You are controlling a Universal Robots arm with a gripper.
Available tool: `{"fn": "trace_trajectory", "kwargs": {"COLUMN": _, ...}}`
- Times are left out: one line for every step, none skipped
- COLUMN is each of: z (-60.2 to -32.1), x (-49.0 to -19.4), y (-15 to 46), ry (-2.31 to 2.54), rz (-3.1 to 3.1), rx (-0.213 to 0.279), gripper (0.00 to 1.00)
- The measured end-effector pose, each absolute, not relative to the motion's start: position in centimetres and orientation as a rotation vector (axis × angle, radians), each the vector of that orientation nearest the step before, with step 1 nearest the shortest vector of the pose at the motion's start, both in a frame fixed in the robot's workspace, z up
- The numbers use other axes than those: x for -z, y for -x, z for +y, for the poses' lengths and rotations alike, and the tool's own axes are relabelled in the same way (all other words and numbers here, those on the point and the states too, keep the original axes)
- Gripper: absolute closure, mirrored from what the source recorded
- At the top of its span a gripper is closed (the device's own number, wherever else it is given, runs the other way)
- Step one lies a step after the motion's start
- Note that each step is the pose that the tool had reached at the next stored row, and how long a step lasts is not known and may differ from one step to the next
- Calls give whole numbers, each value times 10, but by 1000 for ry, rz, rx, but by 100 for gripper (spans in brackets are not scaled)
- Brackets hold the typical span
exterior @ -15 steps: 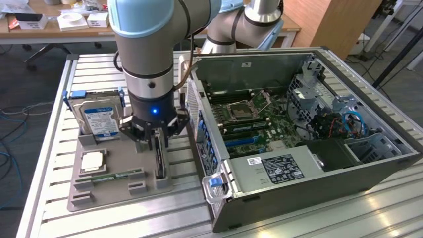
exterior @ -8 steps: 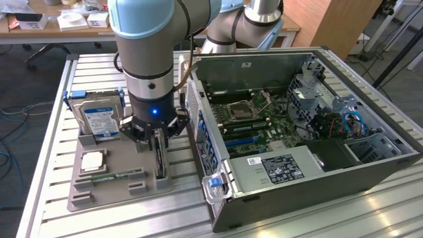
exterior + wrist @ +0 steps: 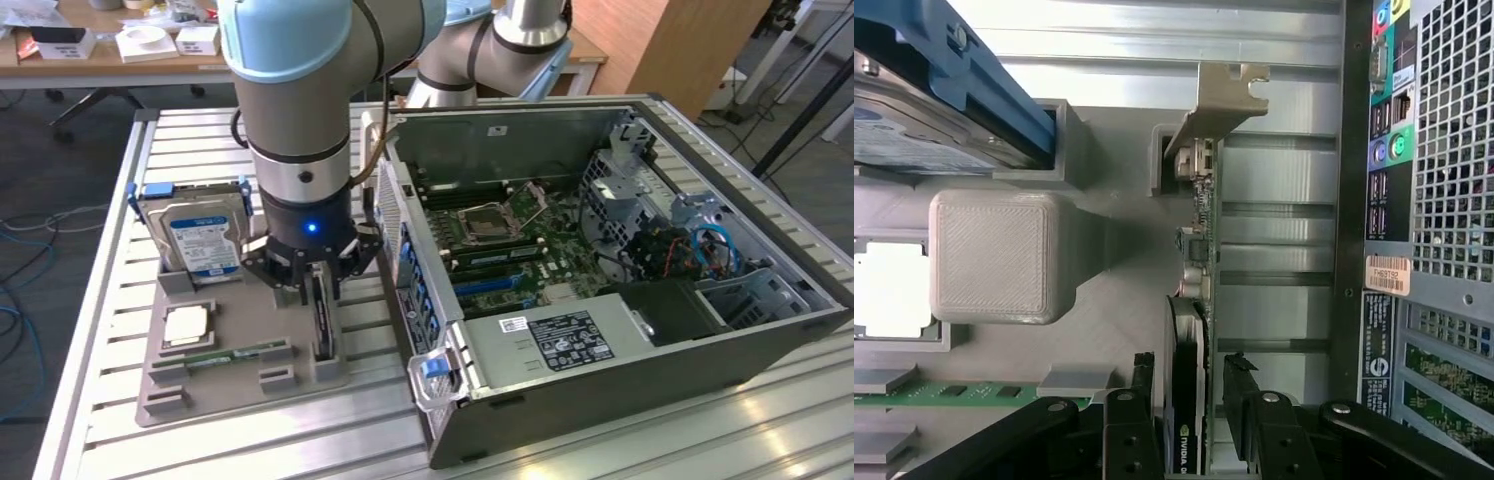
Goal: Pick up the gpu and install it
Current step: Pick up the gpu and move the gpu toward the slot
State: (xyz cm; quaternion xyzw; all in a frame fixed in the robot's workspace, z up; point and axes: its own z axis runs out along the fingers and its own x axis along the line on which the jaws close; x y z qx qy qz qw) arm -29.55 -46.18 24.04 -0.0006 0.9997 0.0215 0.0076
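**Pincer (image 3: 1189, 395) poised astride the gpu (image 3: 1194, 290)**

The gpu stands on edge in a slot of the matte grey tray (image 3: 214, 388), beside the open case (image 3: 534, 440), which leaves both flat faces reachable from above. The pincer is wide, with one black finger (image 3: 1244, 400) on each side of the card and neither visibly pressing it. The card is a green board with a black shroud and a bent silver bracket (image 3: 1219, 95) at one end. The bench (image 3: 107, 330) is ribbed metal.

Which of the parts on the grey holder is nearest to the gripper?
The gpu, the card standing on edge between the fingers of the open gripper. The hard drive, the processor and the RAM stick sit farther off.
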Motion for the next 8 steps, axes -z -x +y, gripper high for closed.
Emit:
{"fn": "trace_trajectory", "kwargs": {"z": -462, "x": -240, "y": 295, "ry": 0, "rz": 3125, "rx": -67, "gripper": 59}}
{"fn": "trace_trajectory", "kwargs": {"z": -462, "x": -239, "y": 295, "ry": -5, "rz": 3125, "rx": -68, "gripper": 59}}
{"fn": "trace_trajectory", "kwargs": {"z": -462, "x": -238, "y": 295, "ry": -11, "rz": 3125, "rx": -68, "gripper": 59}}
{"fn": "trace_trajectory", "kwargs": {"z": -462, "x": -238, "y": 295, "ry": -16, "rz": 3125, "rx": -67, "gripper": 59}}
{"fn": "trace_trajectory", "kwargs": {"z": -462, "x": -238, "y": 295, "ry": -21, "rz": 3125, "rx": -67, "gripper": 59}}
{"fn": "trace_trajectory", "kwargs": {"z": -462, "x": -238, "y": 295, "ry": -23, "rz": 3125, "rx": -67, "gripper": 59}}
{"fn": "trace_trajectory", "kwargs": {"z": -462, "x": -237, "y": 295, "ry": -30, "rz": 3125, "rx": -67, "gripper": 59}}
{"fn": "trace_trajectory", "kwargs": {"z": -462, "x": -237, "y": 295, "ry": -39, "rz": 3125, "rx": -67, "gripper": 59}}
